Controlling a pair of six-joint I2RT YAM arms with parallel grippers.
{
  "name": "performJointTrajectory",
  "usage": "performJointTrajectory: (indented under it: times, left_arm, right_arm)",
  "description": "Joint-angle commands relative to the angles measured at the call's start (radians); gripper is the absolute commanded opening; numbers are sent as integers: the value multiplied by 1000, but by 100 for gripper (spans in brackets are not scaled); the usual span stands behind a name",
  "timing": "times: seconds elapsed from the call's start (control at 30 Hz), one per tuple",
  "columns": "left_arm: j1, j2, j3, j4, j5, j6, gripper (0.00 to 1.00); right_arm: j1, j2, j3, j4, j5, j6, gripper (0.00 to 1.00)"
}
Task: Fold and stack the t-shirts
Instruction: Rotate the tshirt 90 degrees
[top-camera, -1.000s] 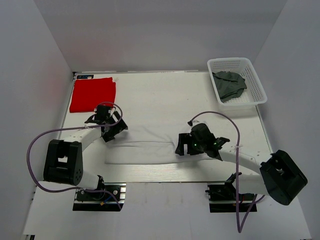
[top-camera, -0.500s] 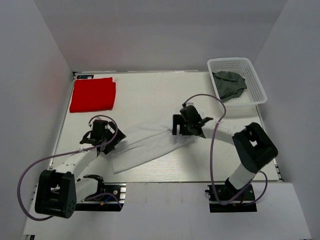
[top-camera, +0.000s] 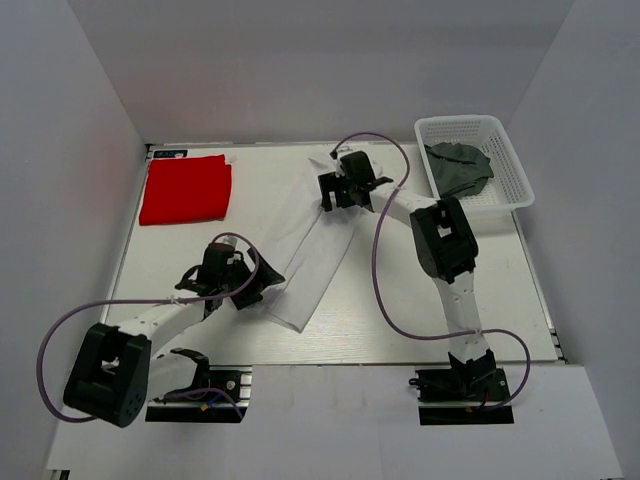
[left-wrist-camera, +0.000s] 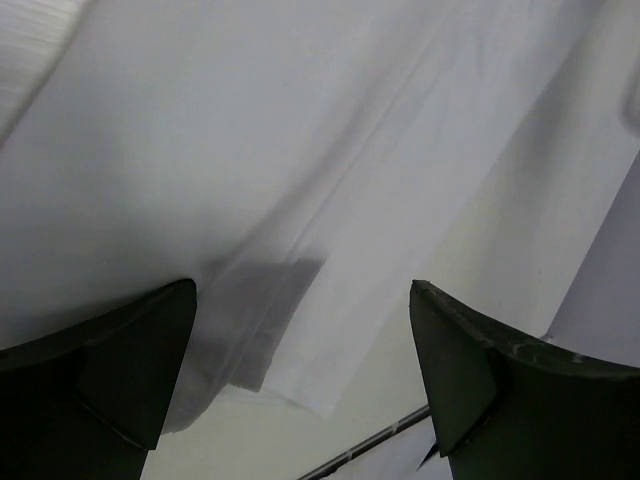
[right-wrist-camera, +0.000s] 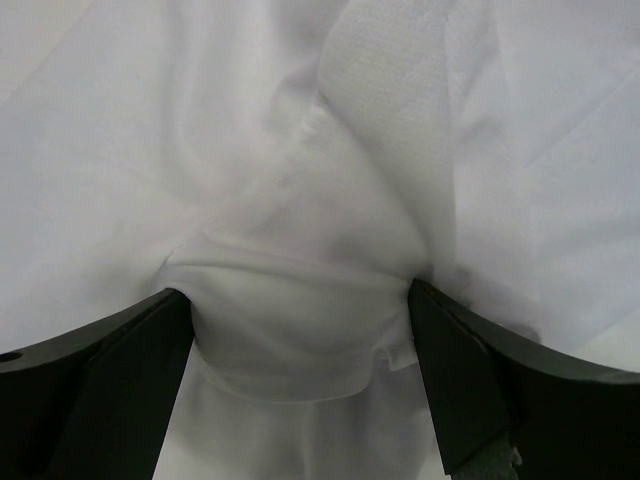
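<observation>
The white t-shirt, folded into a long strip, lies slanted across the table from near left to far right. My left gripper stands open over its near end; in the left wrist view the shirt and its hem corner show between the wide-apart fingers. My right gripper is at the far end, jaws wide apart, with the shirt bunched in a fold across the gap. A red t-shirt lies folded at the far left. A dark grey-green t-shirt sits crumpled in the basket.
A white lattice basket stands at the far right corner. White walls enclose the table on three sides. The right arm's cable loops over the table's middle right.
The right gripper swept from the near right to the far middle, dragging the shirt's end. The strip turned from level to slanted. The left gripper moved nearer and rightward along its near end.
</observation>
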Motion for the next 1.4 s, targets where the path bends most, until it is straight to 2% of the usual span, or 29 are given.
performJointTrajectory:
  times: [0.0, 0.03, 0.13, 0.27, 0.43, 0.73, 0.97, 1.07, 1.17, 1.37]
  left_arm:
    - [-65, 121, -63, -168, 22, 29, 100]
    - [-77, 121, -51, -157, 22, 29, 100]
    - [-120, 144, -26, -157, 22, 38, 100]
    - [-167, 153, 18, -180, 11, 38, 100]
    - [-241, 164, 37, -180, 11, 38, 100]
    - [-379, 182, 75, -215, -3, -29, 100]
    - [-500, 192, 176, -307, 97, 32, 100]
    - [-529, 192, 245, -364, 43, 81, 100]
    - [-540, 192, 326, -404, -15, 147, 100]
    - [-550, 170, 510, -487, -315, 181, 100]
  right_arm:
    - [-1, 152, 103, -208, -210, -137, 90]
    - [-5, 168, 196, -235, -217, -136, 90]
    - [1, 201, 267, -332, -168, -213, 90]
    - [2, 101, 145, -245, -178, -309, 90]
    - [7, -6, 126, -243, -259, -348, 90]
    - [-13, 15, 126, -300, -359, -368, 90]
    - [-2, 20, 129, -275, -143, -386, 90]
    - [-1, 0, 147, -258, -56, -404, 90]
    - [5, -63, 158, -284, -110, -420, 90]
    - [16, -210, 63, -278, -215, -369, 90]
